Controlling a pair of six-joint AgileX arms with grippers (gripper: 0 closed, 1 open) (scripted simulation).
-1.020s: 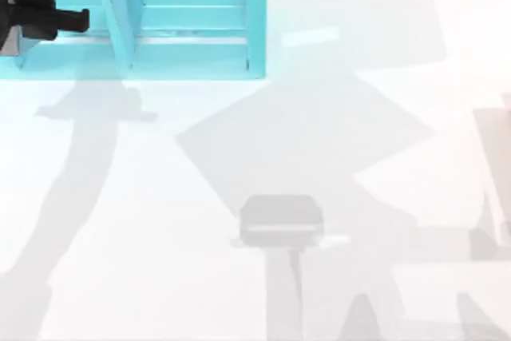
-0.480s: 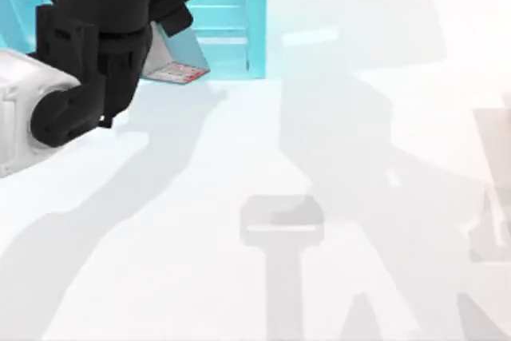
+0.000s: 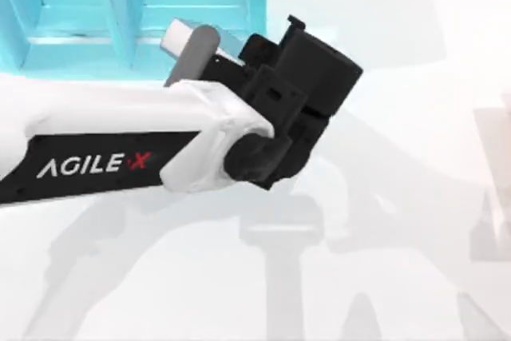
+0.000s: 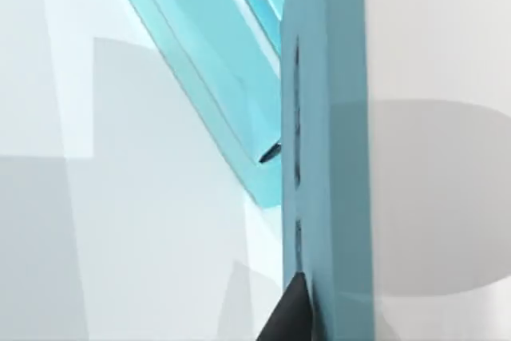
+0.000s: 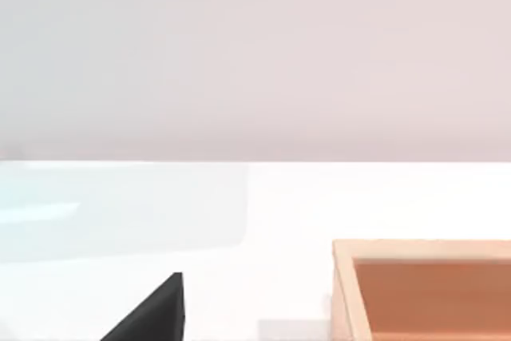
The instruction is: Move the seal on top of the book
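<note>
The book is held in my left gripper; where the seal lies I cannot tell from these views. In the top view the left arm (image 3: 120, 149), white with a black band, reaches from the left edge of the frame toward the centre. Its black left gripper (image 3: 297, 77) is just right of the lower right corner of the teal shelf unit (image 3: 80, 53), which fills the upper left of the frame. This gripper is closed on the book. In the left wrist view the teal book is very close to the camera, above the white desk (image 3: 399, 157). In the right wrist view a black part of the right gripper (image 5: 152, 317) is near a tan-brown thing with a paler rim (image 5: 423, 285) on the desk; its state I cannot tell.
</note>
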